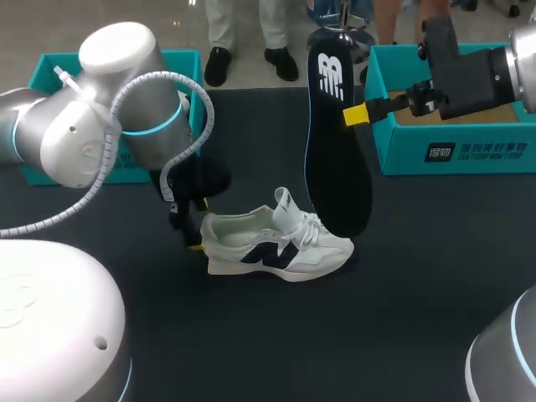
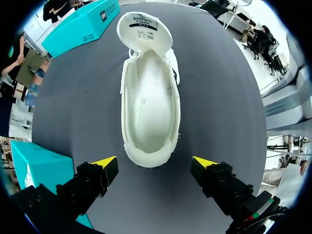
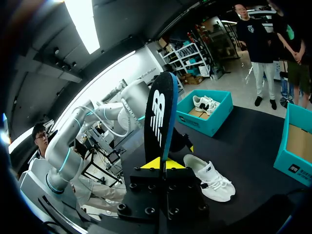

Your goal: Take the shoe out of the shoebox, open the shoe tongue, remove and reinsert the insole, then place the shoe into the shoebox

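Treat insole (image 1: 335, 159) as light, bendy, edge-pinched in right gripper (image 1: 356, 115); brace stiffer shoe (image 2: 148, 97) heel with wide-open left gripper (image 2: 155, 165).

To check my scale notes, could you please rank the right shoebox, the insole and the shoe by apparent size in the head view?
1. right shoebox
2. insole, though it is held up nearer the camera, so its rank over the shoe is unsure
3. shoe

We count two white shoes, one shoe (image 1: 276, 243) on the table (image 1: 419, 285) and a second shoe (image 3: 204, 103) inside the left shoebox (image 3: 222, 117), one dark insole (image 1: 335, 151), and two teal shoeboxes in all, the other being the right shoebox (image 1: 452, 151).
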